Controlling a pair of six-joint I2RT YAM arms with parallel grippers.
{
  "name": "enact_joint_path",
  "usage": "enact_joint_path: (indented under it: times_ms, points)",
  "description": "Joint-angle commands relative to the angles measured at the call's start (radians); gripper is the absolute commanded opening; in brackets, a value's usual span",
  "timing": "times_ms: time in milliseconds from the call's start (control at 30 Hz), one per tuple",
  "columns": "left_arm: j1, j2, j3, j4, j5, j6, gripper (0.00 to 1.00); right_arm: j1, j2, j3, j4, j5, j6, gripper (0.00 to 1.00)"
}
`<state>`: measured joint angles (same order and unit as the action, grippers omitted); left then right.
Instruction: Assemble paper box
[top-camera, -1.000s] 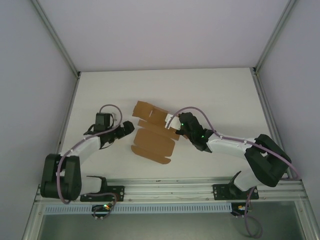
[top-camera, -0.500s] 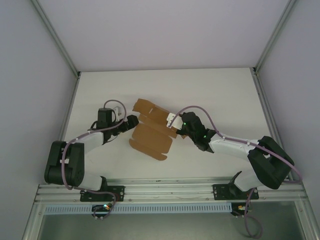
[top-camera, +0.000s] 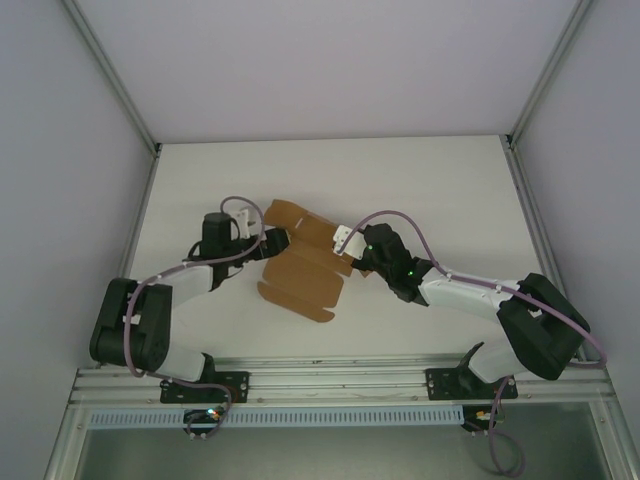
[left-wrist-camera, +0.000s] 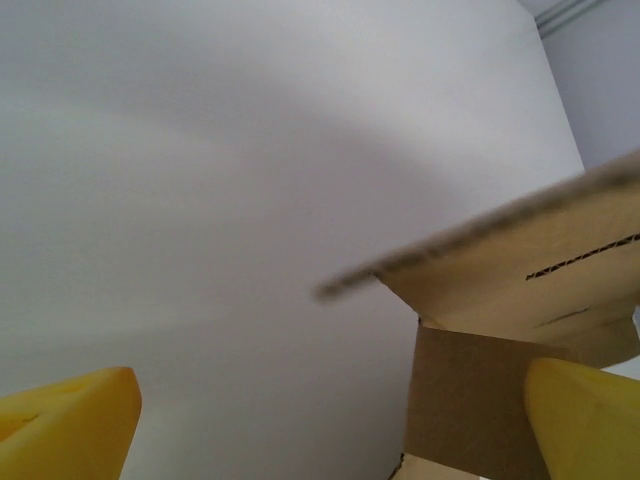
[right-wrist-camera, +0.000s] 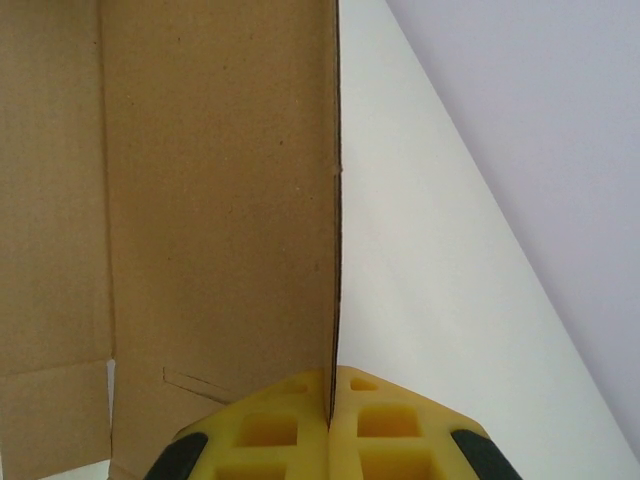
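Box (top-camera: 303, 266): a die-cut sheet of brown cardboard, unfolded and not closed, near the middle of the table (top-camera: 430, 190), between the two grippers. In the top view its far panel, with a rounded corner, lies toward the back wall (top-camera: 330, 60); its near panel reaches toward the arm bases. Right gripper (top-camera: 350, 252): at the sheet's right edge. In the right wrist view the right gripper (right-wrist-camera: 330, 395) is clamped on the box (right-wrist-camera: 220, 200), its yellow pads (right-wrist-camera: 385, 420) pressed together with the thin edge of one panel running straight between them. That panel shows a vertical crease at left, a short slit just above the pads and a small notch at the lower left; the white table (right-wrist-camera: 420, 290) lies to the right of the edge. Left gripper (top-camera: 274, 243): at the sheet's left edge. In the left wrist view the left gripper (left-wrist-camera: 330, 395) is spread wide and grips nothing, its yellow fingers (left-wrist-camera: 65, 420) standing well apart at the bottom corners. One flap of the box (left-wrist-camera: 530, 260) is raised clear of the table (left-wrist-camera: 230, 200) and tilted, its edge blurred and slots cut in its face; a lower panel sits just beside the right-hand finger, and contact there cannot be told. A purple cable (top-camera: 400, 222) loops over each arm.
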<state>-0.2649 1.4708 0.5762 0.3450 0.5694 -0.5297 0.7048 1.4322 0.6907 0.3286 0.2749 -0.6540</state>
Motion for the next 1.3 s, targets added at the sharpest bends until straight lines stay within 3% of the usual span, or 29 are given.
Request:
enact_joint_path:
  times_ms: [0,100,267,400,933,1133,1233,1267]
  points:
    - [-0.014,0.034,0.015,0.007,0.014,0.037,0.97,-0.004,-0.019,-0.009,-0.004,-0.029,0.030,0.00]
    - [-0.027,0.048,0.013,0.027,0.019,0.030,0.92,-0.005,-0.019,-0.012,0.009,-0.029,0.037,0.00]
    - [-0.050,0.082,0.008,0.083,0.033,0.004,0.73,-0.006,-0.023,-0.022,0.034,-0.043,0.066,0.00]
    - [-0.070,0.120,0.009,0.132,0.055,-0.012,0.70,-0.010,-0.026,-0.031,0.053,-0.079,0.092,0.00]
    - [-0.081,0.119,0.002,0.128,-0.001,-0.004,0.11,-0.024,-0.029,-0.043,0.051,-0.092,0.106,0.00]
    - [-0.081,0.077,0.000,0.069,-0.038,0.027,0.05,-0.024,-0.030,-0.045,0.046,-0.083,0.101,0.00]
    - [-0.082,0.040,-0.005,0.017,-0.066,0.043,0.14,-0.027,-0.030,-0.045,0.040,-0.074,0.085,0.00]
    - [-0.082,0.024,-0.009,-0.004,-0.081,0.044,0.25,-0.027,-0.030,-0.046,0.035,-0.066,0.070,0.00]
